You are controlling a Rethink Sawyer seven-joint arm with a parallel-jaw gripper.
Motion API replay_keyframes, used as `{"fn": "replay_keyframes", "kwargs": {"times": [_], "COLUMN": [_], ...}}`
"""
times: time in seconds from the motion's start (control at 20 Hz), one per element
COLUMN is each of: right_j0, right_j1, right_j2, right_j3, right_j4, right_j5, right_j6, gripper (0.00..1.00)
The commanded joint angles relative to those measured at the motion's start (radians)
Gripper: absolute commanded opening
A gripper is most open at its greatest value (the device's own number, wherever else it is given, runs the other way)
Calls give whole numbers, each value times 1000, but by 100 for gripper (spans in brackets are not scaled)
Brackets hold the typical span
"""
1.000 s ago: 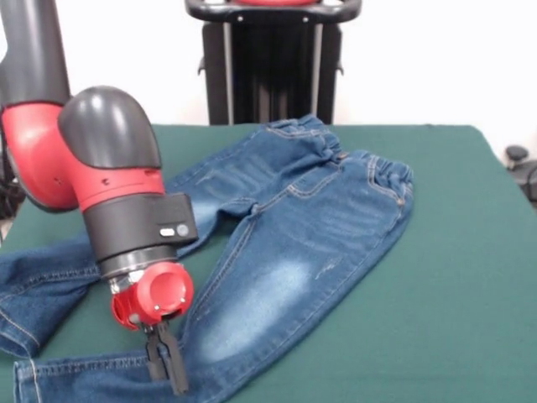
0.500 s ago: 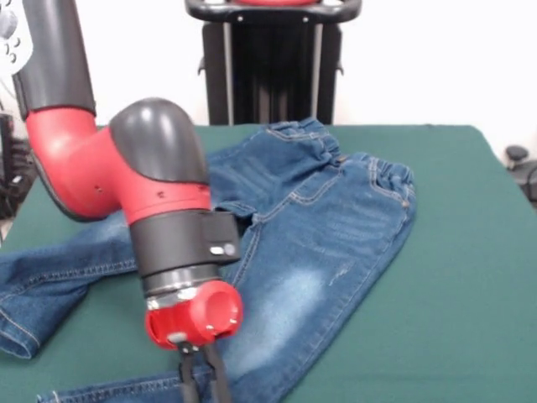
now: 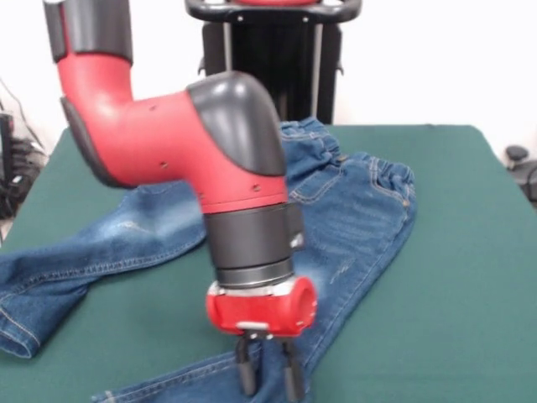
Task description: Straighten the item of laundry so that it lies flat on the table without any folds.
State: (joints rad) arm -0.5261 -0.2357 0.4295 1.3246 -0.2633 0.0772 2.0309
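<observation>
The jeans are lying on the green bench, waistband toward the far side and both legs splaying apart. One leg is running off to the left, rumpled; the other is bunching beneath the gripper, whose jaws are standing slightly spread over the denim. Flattening looks only partly done.

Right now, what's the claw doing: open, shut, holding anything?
Claw: open, fingers apart, low over the jeans leg; holding nothing that can be seen.
</observation>
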Motion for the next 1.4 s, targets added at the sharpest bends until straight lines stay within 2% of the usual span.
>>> {"fn": "replay_keyframes", "kwargs": {"times": [0.05, 0.8, 1.0, 1.1, 1.2, 1.4], "right_j0": [93, 54, 52, 83, 149, 305], "right_j1": [24, 46, 65, 79, 101, 151], "right_j2": [-182, -140, -141, -187, -284, -513], "right_j3": [111, 126, 105, 71, 31, -12], "right_j4": [78, 94, 65, 36, 36, 148], "right_j5": [253, 184, 111, 11, -109, -336], "right_j6": [159, 112, 103, 122, 166, 193], "gripper": [100, 100, 100, 100, 100, 100]}}
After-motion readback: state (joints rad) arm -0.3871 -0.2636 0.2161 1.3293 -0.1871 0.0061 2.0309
